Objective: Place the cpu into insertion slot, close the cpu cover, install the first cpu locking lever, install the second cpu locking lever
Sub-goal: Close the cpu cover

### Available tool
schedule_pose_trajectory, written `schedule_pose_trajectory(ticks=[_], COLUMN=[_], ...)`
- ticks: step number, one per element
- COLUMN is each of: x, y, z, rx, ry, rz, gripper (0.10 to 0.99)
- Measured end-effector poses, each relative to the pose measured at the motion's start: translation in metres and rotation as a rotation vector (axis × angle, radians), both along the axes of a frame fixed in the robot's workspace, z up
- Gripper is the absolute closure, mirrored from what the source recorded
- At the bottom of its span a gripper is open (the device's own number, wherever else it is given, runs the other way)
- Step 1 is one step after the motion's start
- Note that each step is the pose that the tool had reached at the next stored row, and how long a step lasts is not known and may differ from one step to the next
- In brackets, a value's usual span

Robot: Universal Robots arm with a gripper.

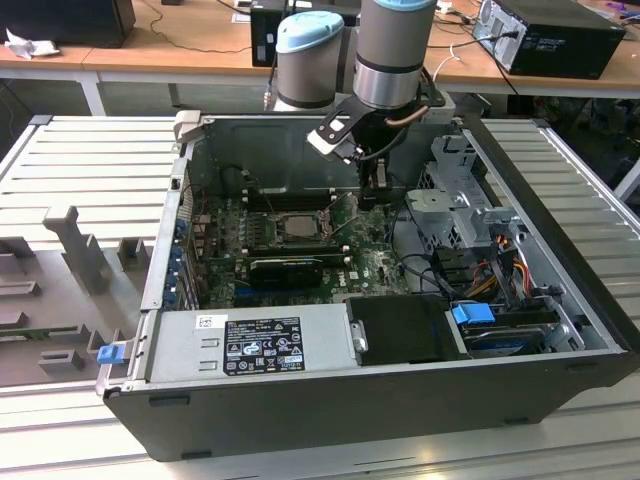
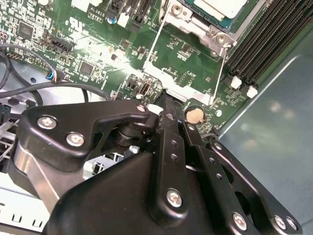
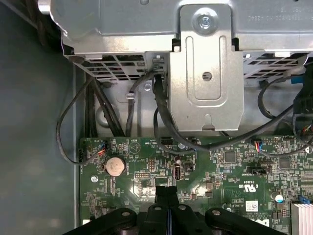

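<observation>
The insertion slot sits mid-board on the green motherboard inside the open computer case. In the second wrist view the cpu shows its pale face in the socket, and the silvery cpu cover lies along its edge. I cannot tell how the locking levers stand. My gripper hangs over the board to the exterior view's right of the slot, apart from it. In both wrist views the black fingers are pressed together with nothing between them, just above the board near a coin cell.
A metal drive cage with black cables stands close beside the gripper. Black memory slots run next to the socket. A long black finned block and the power supply lie nearer the case's front wall.
</observation>
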State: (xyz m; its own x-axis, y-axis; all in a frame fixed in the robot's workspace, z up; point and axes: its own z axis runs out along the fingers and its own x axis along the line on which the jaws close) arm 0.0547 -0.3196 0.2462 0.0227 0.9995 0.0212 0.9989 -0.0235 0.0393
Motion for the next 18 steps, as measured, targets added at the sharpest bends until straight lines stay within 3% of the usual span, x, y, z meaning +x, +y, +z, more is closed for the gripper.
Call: schedule_pose_trajectory(ticks=[18], x=[-0.0052], y=[0.0], z=[0.0], rx=[0.0], ry=[0.0], rz=[0.0], gripper=[0.98])
